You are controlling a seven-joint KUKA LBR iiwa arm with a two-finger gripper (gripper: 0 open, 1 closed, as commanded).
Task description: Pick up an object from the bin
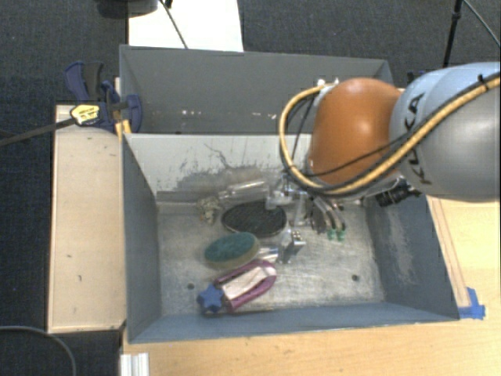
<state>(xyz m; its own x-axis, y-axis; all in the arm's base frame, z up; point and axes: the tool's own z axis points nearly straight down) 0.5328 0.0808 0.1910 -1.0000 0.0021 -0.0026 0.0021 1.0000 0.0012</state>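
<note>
**One grey metal bin (pixel 141 233) with its loose contents, counted.** One arm (pixel 458 131) enters from 3 o'clock. Its wrist sits under one orange cover (pixel 356 128) ringed by looped cables. The gripper (pixel 291 245) is low in the bin, close to the middle of the floor. We cannot tell whether it is open or closed, and we see nothing held in it.

Taking the gripper as the centre of the dial, we count:

- **(a)** One dark oval disc (pixel 252 219) lies flat at 10 o'clock, its nearer rim just beside the gripper.
- **(b)** One green oval sponge (pixel 229 248) with a pale underside lies at 9 o'clock, near the gripper and just beside the disc's lower rim. We cannot tell whether sponge and disc touch.
- **(c)** One purple-and-white packet (pixel 249 282) lies slanted at 7 o'clock, apart from the gripper.
- **(d)** One blue star-like piece (pixel 210 298) lies against the packet's 8 o'clock end. We cannot tell whether the two are joined.
- **(e)** One clear plastic item (pixel 235 190) lies at 11 o'clock, along the foot of the far wall.

The disc and the sponge are the things nearest the gripper.
</note>
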